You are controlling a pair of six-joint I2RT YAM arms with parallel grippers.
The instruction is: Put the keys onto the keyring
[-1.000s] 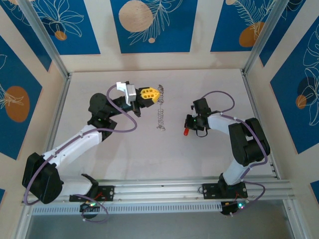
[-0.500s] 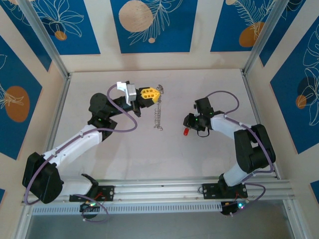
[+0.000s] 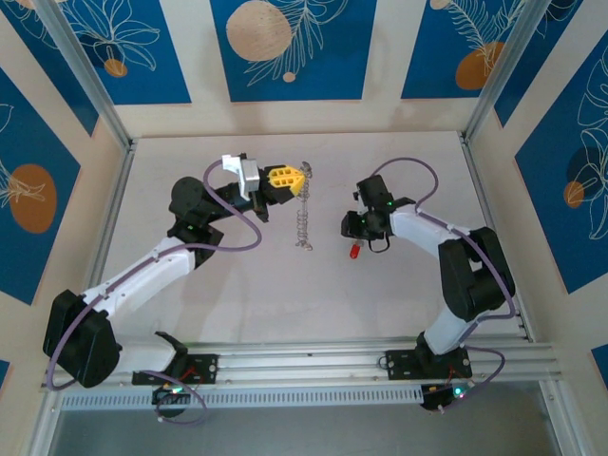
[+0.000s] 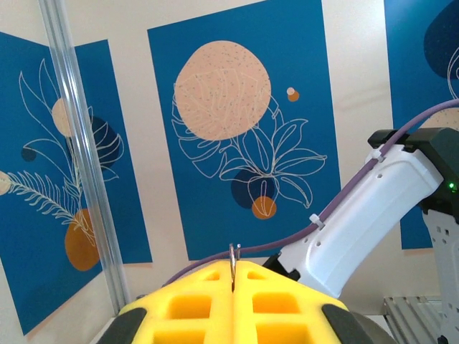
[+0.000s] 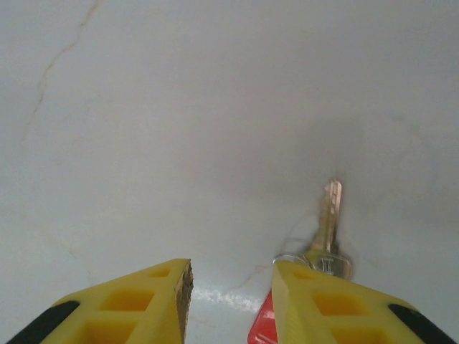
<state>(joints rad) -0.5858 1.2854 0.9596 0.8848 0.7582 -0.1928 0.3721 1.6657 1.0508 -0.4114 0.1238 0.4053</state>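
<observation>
One key (image 3: 351, 253): I see its red head on the table, right of centre and just near of the right arm's wrist. In the right wrist view the key (image 5: 328, 228) lies flat with its silvery blade pointing away from the camera.
The keyring (image 3: 303, 211): a thin silvery spiral coil running from my left gripper's tips toward the near side. It is left of the key and apart from it. I cannot tell how much of its near end rests on the table.
My right gripper (image 5: 231, 290): jaws part-way open, with bare table in the gap between the yellow fingers (image 5: 125, 304) and nothing clamped. The key's red part sits just beside the right-hand finger's inner edge; I cannot tell if they touch.
My left gripper (image 3: 296, 177): jaws pressed together on the far end of the keyring. In its wrist view a thin metal sliver (image 4: 234, 266) stands up from the seam.
The table (image 3: 237, 294): pale and plain.
The walls (image 3: 285, 47): cream, with blue panels carrying white leaf drawings and peach discs.
</observation>
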